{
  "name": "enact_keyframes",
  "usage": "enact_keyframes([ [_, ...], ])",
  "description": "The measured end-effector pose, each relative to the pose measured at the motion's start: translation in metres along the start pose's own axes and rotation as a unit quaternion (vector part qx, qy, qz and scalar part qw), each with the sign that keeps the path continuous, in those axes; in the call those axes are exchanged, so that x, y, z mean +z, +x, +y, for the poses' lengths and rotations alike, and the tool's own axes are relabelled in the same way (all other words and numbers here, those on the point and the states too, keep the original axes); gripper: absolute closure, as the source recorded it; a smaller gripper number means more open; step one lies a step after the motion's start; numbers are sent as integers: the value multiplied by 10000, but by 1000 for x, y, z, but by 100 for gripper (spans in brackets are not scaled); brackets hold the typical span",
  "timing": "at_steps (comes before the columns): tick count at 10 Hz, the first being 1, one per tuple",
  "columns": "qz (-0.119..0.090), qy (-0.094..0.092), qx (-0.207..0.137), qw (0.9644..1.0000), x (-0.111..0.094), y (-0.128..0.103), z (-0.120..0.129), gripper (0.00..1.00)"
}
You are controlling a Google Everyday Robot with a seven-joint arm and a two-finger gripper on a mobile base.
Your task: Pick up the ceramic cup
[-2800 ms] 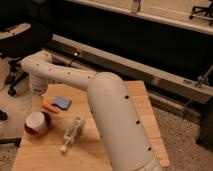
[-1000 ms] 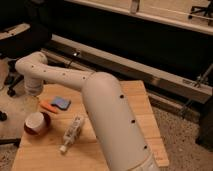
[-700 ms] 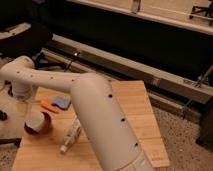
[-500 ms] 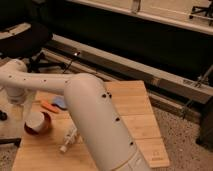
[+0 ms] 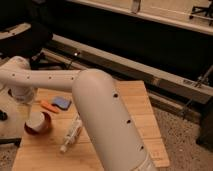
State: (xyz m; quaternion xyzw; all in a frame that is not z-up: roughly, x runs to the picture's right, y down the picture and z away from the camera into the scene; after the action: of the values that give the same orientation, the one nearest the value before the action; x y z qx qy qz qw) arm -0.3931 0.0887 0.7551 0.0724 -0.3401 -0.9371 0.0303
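Just one ceramic cup (image 5: 37, 123) sits by the gripper (image 5: 24, 105).

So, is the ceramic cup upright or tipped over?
Upright: the ceramic cup rests on the table with its white inside facing up. The gripper hangs close above it, toward the table's edge.

We see a table (image 5: 145, 102) of pale wood, planked and matt. The arm (image 5: 100, 115) has a shell like smooth white plastic with a soft sheen, dotted with small dark holes. Its gripper (image 5: 23, 102) hangs at the table's left edge, just above the ceramic cup (image 5: 37, 123), dark red outside, white inside. The blue pad (image 5: 62, 103) appears matt. The white tool (image 5: 71, 135) looks plastic.
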Motion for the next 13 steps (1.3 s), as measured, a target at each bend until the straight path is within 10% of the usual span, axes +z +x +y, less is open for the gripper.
enact_keyframes([
  [6, -200, -280, -191, 9992, 34, -16, -14, 26],
  [9, -412, -617, -312, 9968, 39, -11, -15, 58],
  [13, -484, -533, -538, 9960, 50, -3, -30, 95],
])
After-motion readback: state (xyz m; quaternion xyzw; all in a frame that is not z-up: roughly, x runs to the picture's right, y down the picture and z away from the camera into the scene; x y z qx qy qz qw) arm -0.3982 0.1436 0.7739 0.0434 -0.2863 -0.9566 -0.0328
